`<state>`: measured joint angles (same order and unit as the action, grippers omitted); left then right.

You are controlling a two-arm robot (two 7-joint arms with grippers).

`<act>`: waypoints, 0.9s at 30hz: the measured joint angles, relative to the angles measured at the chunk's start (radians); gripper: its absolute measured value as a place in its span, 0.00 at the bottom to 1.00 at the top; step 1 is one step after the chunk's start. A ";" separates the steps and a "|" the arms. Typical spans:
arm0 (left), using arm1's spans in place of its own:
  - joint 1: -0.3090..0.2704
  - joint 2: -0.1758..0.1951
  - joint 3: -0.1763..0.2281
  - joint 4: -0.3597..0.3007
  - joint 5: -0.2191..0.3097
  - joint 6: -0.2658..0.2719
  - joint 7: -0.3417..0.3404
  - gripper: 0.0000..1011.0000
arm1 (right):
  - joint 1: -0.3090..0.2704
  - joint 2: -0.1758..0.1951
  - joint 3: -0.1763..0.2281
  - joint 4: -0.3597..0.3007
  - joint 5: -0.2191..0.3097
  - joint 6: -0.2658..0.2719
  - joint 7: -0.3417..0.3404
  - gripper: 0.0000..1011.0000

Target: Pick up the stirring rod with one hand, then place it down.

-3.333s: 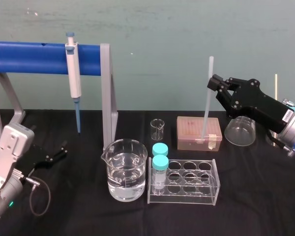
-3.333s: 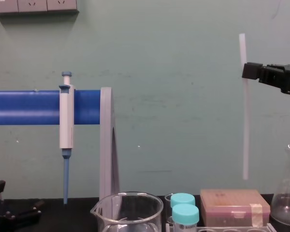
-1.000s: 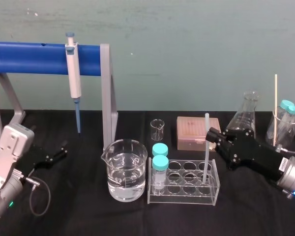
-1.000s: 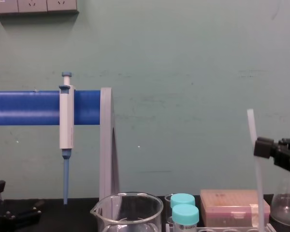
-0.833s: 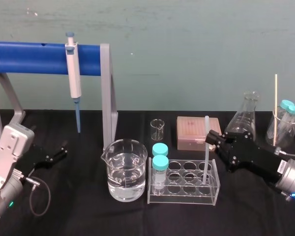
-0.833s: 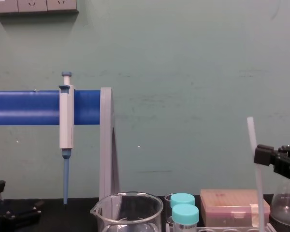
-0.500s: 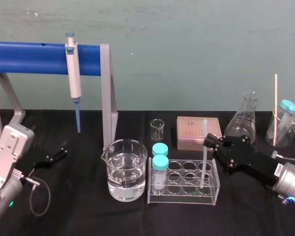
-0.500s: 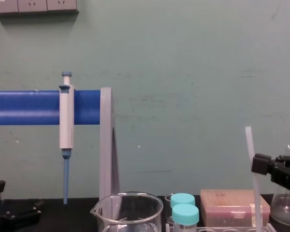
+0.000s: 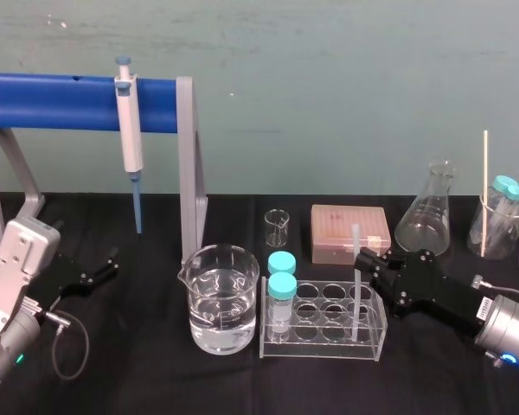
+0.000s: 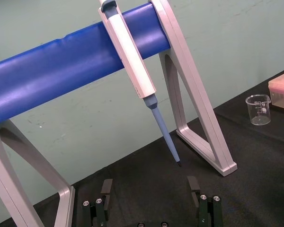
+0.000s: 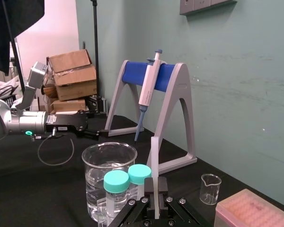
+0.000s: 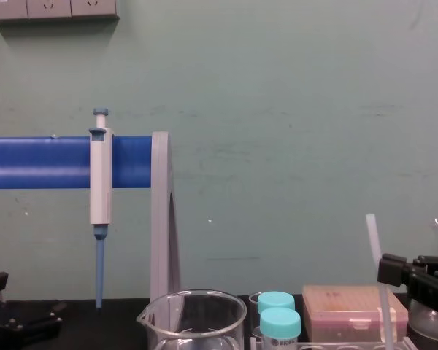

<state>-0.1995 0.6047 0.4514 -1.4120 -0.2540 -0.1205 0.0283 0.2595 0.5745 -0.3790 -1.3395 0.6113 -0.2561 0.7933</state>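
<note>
Head view, my right gripper (image 9: 362, 258) clamped on the rod (image 9: 355, 292) standing in the rack (image 9: 322, 351), my left gripper (image 9: 105, 268) idle well left of it, spread open.

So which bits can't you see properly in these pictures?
- Bottom tip of the thin white see-through stirring rod: head view, the clear plastic tube rack blurs whether it touches down; chest view, the bottom edge cuts it.
- Black right claw holding the rod: chest view, right edge cuts it.
- Clear glass cone flask: chest view, mostly behind that claw.
- Parked black left claw, table's left: its wrist view, bottom edge cuts its fingers.
</note>
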 joint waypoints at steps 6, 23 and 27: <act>0.000 0.000 0.000 0.000 0.000 0.000 0.000 0.99 | 0.000 -0.004 0.000 0.011 -0.003 -0.004 0.000 0.05; 0.000 0.000 0.000 0.000 0.000 0.000 0.000 0.99 | -0.005 -0.004 0.005 0.018 -0.015 -0.005 -0.009 0.05; 0.000 0.000 0.000 0.000 0.000 0.000 0.000 0.99 | -0.006 -0.004 0.005 0.018 -0.014 -0.004 -0.010 0.05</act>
<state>-0.1995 0.6046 0.4514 -1.4120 -0.2539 -0.1205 0.0283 0.2539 0.5704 -0.3740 -1.3213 0.5971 -0.2601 0.7835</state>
